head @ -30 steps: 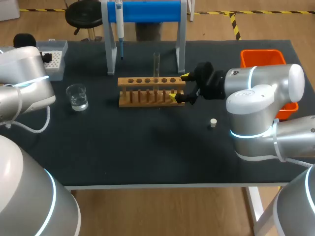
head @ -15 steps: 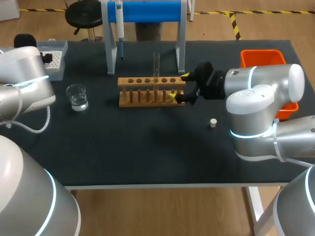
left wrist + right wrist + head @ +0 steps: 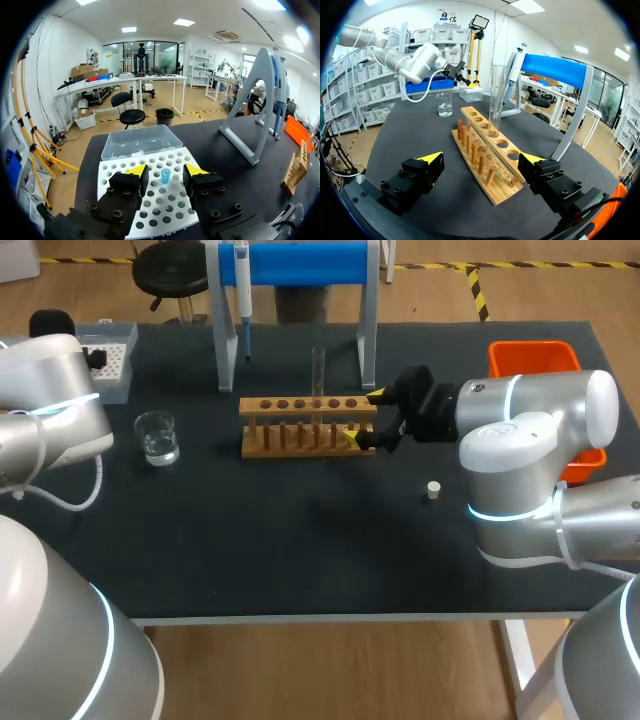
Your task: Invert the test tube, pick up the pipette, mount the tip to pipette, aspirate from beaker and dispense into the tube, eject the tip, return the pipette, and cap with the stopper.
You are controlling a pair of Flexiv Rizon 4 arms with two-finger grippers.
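A clear test tube [image 3: 318, 370] stands upright in the wooden rack [image 3: 308, 425]. My right gripper [image 3: 371, 417] is open at the rack's right end; in the right wrist view its wide-spread fingers [image 3: 432, 160] flank the rack [image 3: 485, 150] without touching it, and the tube [image 3: 496, 100] rises ahead. The pipette [image 3: 243, 290] hangs on the blue stand [image 3: 300, 262]. My left gripper [image 3: 165, 172] hovers open over the white tip box [image 3: 115, 170], a single blue tip [image 3: 165, 175] standing between its fingers. The water beaker [image 3: 157, 437] and the small white stopper [image 3: 432, 490] sit on the mat.
An orange bin [image 3: 535, 358] sits at the table's right edge behind my right arm. The tip box [image 3: 108, 365] is at the back left corner, its clear lid [image 3: 137, 141] lying beyond it. The stand's legs [image 3: 260, 100] rise behind the rack.
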